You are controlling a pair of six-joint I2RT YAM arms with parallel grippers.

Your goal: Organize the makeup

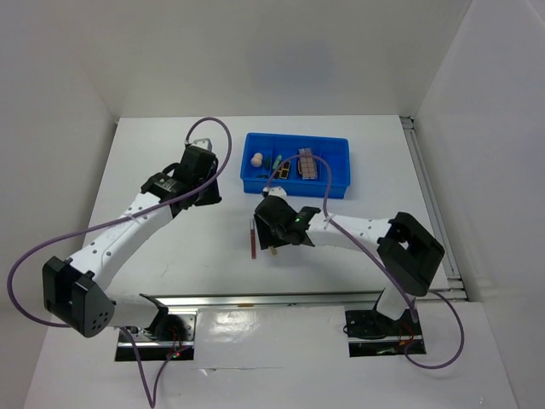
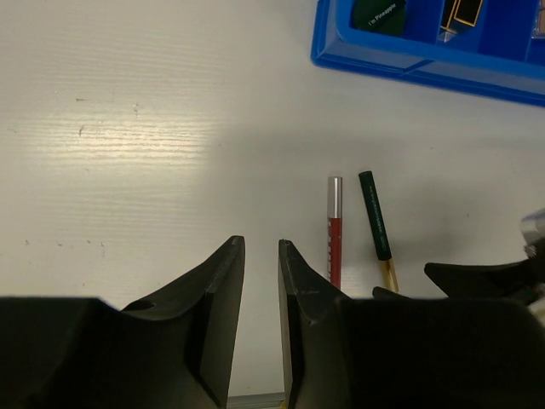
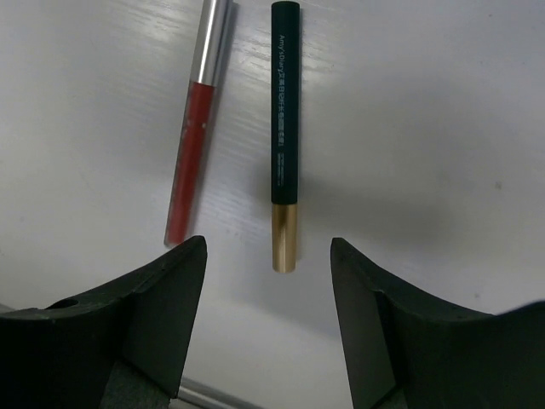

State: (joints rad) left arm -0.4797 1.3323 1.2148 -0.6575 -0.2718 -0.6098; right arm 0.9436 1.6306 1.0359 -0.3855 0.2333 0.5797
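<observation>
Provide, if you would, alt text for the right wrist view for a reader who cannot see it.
The right pincer hovers open above a dark green pencil, its jaws either side of the pencil's gold end. A silver-capped red pencil lies beside it on the white table, not touching.

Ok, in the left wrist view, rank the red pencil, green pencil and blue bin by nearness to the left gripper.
1. Red pencil, just right of the left gripper.
2. Green pencil, further right.
3. Blue bin, upper right, farthest.
</observation>
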